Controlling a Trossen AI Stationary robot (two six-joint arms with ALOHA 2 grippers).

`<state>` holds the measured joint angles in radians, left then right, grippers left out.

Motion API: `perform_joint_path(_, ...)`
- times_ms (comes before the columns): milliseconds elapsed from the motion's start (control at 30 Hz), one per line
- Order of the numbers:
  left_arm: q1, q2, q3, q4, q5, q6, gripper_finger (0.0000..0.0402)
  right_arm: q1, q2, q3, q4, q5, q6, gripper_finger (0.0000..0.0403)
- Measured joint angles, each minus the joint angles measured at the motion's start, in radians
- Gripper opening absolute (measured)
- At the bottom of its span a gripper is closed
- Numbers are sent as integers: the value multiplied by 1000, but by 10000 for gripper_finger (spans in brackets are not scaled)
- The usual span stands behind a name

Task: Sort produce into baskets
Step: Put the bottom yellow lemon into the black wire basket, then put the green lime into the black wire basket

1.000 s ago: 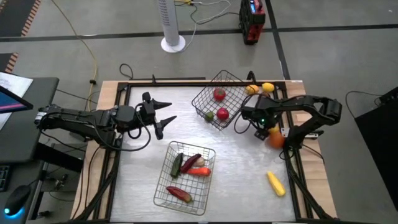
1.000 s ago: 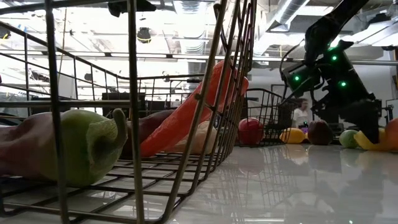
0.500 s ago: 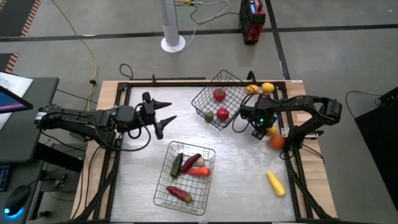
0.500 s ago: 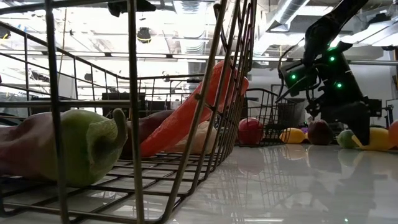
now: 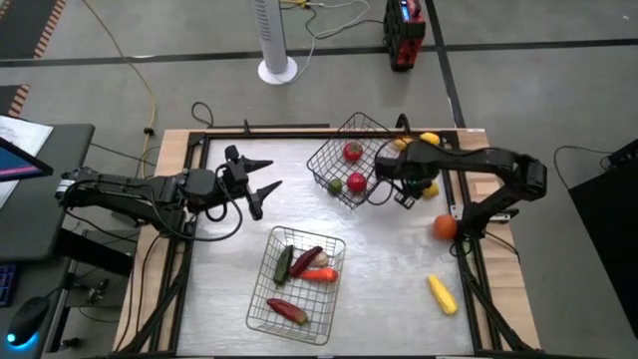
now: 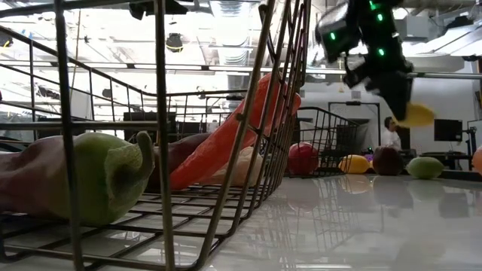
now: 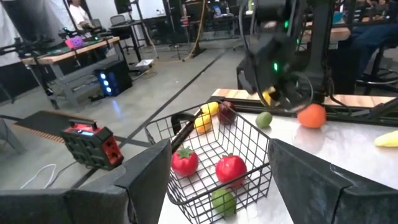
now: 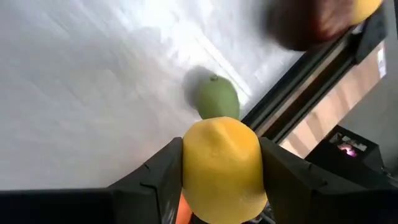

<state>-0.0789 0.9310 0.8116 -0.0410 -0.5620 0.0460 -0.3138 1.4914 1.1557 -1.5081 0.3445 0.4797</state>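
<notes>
Produce item in transit: a round yellow fruit (image 8: pixel 221 167) is clamped between the two fingers of the right gripper (image 5: pixel 407 188), lifted clear of the table (image 5: pixel 399 261) so it can pass over a basket wall. In the low view the same fruit (image 6: pixel 413 114) hangs well above the surface.

Destination, by judgement: the far basket (image 5: pixel 349 158), just beside the right gripper, which already holds two red round pieces (image 5: pixel 352 152) and a green one (image 5: pixel 336 185). Round pieces appear to be grouped there, so the yellow fruit likely belongs with them.

The near basket (image 5: pixel 295 283) holds long pieces: a dark-green one (image 5: pixel 283 262), a maroon one (image 5: pixel 306 260), an orange one (image 5: pixel 320 273) and a red one (image 5: pixel 287 311).

Unsorted produce on the table: a small green fruit (image 8: pixel 217 98) below the raised gripper, an orange fruit (image 5: pixel 444 226) near the right edge, and a long yellow piece (image 5: pixel 442 294) toward the near right corner.

The left gripper (image 5: pixel 261 182) waits on the left side of the table, fingers spread wide and holding nothing, pointed toward the far basket.
</notes>
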Motion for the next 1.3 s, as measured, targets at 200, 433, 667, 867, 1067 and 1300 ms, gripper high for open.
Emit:
perform_joint_path(200, 0, 0, 0, 0, 0, 3, 256, 23, 0, 156, 89, 62, -32, 213)
perform_joint_path(433, 0, 0, 0, 2, 1, 2, 256, 63, 1, 194, 500, 141, -369, 218)
perform_joint_path(667, 0, 0, 0, 0, 0, 3, 256, 46, 34, 193, 596, 89, -532, 270)
perform_joint_path(867, 0, 0, 0, -6, -1, 12, 256, -14, 24, 193, 459, 88, -454, 317)
perform_joint_path(1067, 0, 0, 0, -7, -1, 11, 256, -109, -2, 193, 226, 80, -252, 325)
perform_joint_path(1300, 0, -14, 0, -45, -2, -2, 256, -124, -52, 93, 175, 27, -192, 322)
